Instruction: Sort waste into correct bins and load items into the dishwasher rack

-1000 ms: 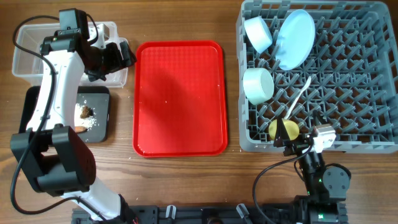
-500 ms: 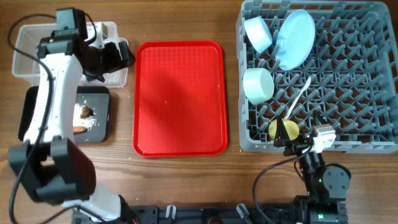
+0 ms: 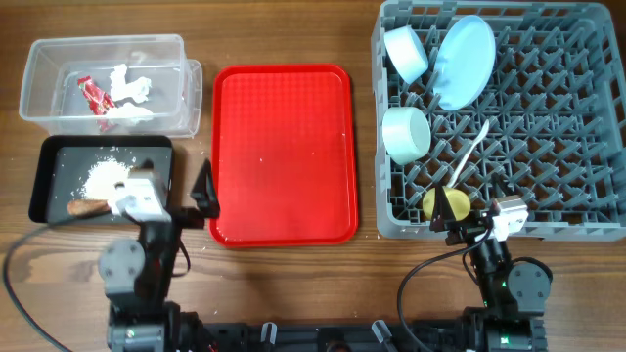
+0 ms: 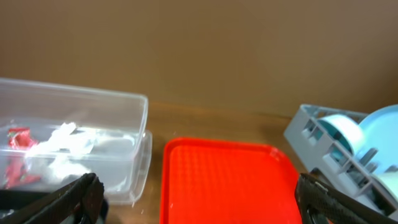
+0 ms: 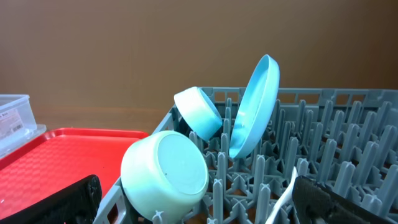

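The clear tub (image 3: pixel 39 98) holds the red-and-white wrapper (image 3: pixel 95 95) and white tissue (image 3: pixel 132 88); both also show in the left wrist view, wrapper (image 4: pixel 18 140) and tissue (image 4: pixel 62 140). The black tray (image 3: pixel 49 161) holds rice crumbs (image 3: pixel 98 178) and the carrot stick (image 3: pixel 86 206). The brown lump is hidden. The grey rack (image 3: pixel 548 147) holds the blue plate (image 3: pixel 465 59), two bowls (image 3: pixel 406 54) (image 3: pixel 406 134), the yellow cup (image 3: pixel 437 203) and the spoon (image 3: pixel 471 149). My left gripper (image 3: pixel 199 200) is open and empty by the red tray's front left corner. My right gripper (image 3: pixel 468 220) is open and empty at the rack's front edge.
The flat red serving tray (image 3: pixel 284 152) lies between the bins and the rack. In the right wrist view the near bowl (image 5: pixel 165 177), the plate (image 5: pixel 255 106) and the spoon (image 5: pixel 286 193) stand among the rack's pegs (image 5: pixel 336 143).
My left arm has pulled back from over the clear tub to the red tray's front left corner. The wrapper and tissue now show in the tub. The right arm has not moved.
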